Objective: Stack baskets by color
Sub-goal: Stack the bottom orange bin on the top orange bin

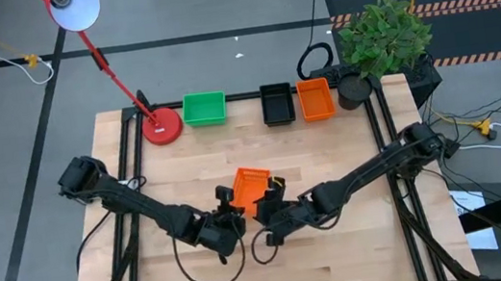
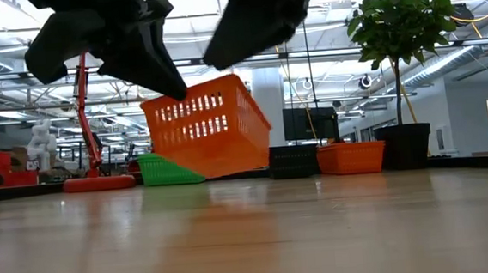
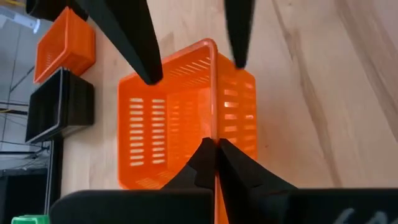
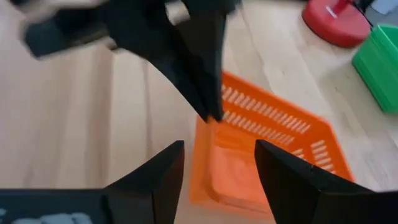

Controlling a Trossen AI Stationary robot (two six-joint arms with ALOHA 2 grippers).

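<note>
Left gripper [image 3: 214, 152]: jaws pinched shut on rim of orange basket [image 1: 250, 189], which hangs tilted, clear of counter [image 1: 342, 245]; low view shows a gap beneath it.
Right gripper [image 4: 217, 165]: jaws part open, gripping nothing; they sit just beside the held basket's rim, on the side away from the left gripper.
Held basket place: mid-counter, well apart from the back row, on the near side of it.
Landmark: red lamp base [image 1: 162, 126] at counter's back edge.
Back row from lamp base, going away from it: green basket [image 1: 205, 109] just beside it, then black basket [image 1: 277, 104], then second orange basket [image 1: 315, 100] touching or nearly touching the black one, then plant pot [image 1: 353, 91] farthest.
Step in hand, my read: left arm carries the held basket alone; right gripper stands free of it.
How to do it well: level the basket first, carry it high over the black basket, line up its long sides with the orange one in the row, lower straight in so it nests, and keep the right arm out of the path.
Count, orange: two visible.
Count, black: one visible.
Count, green: one visible; can't tell if any are already nested.
</note>
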